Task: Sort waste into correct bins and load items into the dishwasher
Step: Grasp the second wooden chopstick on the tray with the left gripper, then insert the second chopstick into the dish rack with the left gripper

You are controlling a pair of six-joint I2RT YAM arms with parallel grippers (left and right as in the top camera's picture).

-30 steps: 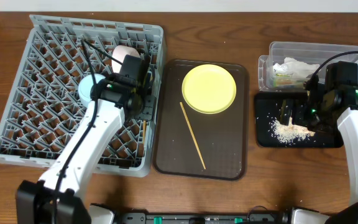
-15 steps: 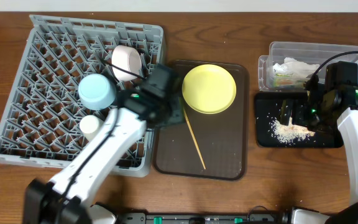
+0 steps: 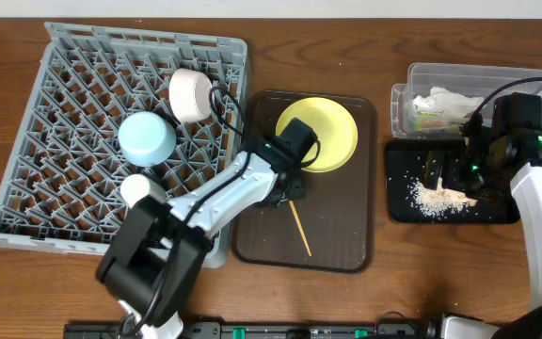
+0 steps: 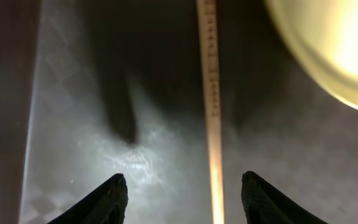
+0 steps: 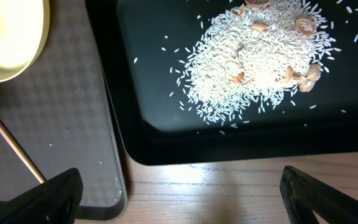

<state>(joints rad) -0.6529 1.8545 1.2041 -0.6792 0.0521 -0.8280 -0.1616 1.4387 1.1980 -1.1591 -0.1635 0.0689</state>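
Observation:
A thin wooden chopstick (image 3: 300,232) (image 4: 211,93) lies on the dark brown serving tray (image 3: 337,240), beside the round yellow plate (image 3: 318,133) (image 4: 337,53). My left gripper (image 3: 290,186) (image 4: 185,186) hovers open low over the chopstick, which runs between its fingers (image 4: 107,200), nearer the right one. The grey dish rack (image 3: 73,122) holds a light blue bowl (image 3: 147,138), a cream-white bowl (image 3: 191,94) and a small white cup (image 3: 137,188). My right gripper (image 3: 450,174) (image 5: 182,193) stands wide open and empty above the black tray (image 3: 403,212) (image 5: 166,124) with its rice heap (image 3: 438,198) (image 5: 260,56).
The clear tub (image 3: 422,75) at the back right holds the white napkin (image 3: 445,99) and a green-orange scrap (image 3: 428,118). The brown tray's edge (image 5: 114,155) lies close to the black tray, with a strip of bare wood between them.
My left arm has swung right from the dish rack to over the brown tray and now sits above the chopstick. The right arm has not moved.

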